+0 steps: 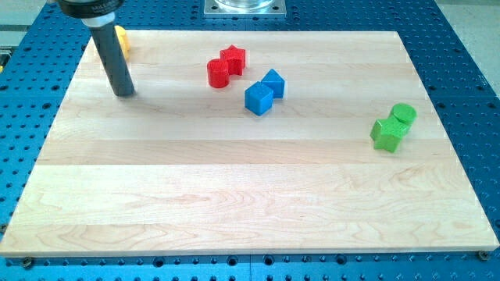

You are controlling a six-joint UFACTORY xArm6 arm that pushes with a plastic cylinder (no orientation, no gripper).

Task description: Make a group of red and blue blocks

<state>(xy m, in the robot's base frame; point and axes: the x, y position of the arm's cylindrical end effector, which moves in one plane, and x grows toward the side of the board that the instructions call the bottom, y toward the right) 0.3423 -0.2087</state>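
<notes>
A red cylinder (218, 73) and a red star-shaped block (233, 58) touch each other at the view's top centre. Just to their right, a blue cube (258, 98) and a second blue block (273, 82) touch each other; a small gap separates the blue pair from the red pair. My tip (124, 93) rests on the board at the view's upper left, well to the left of the red blocks and apart from them.
A yellow block (121, 39) sits at the board's top left corner, partly hidden behind my rod. A green star-shaped block and a green cylinder (403, 114) touch near the right edge. The wooden board (234, 195) lies on a blue perforated table.
</notes>
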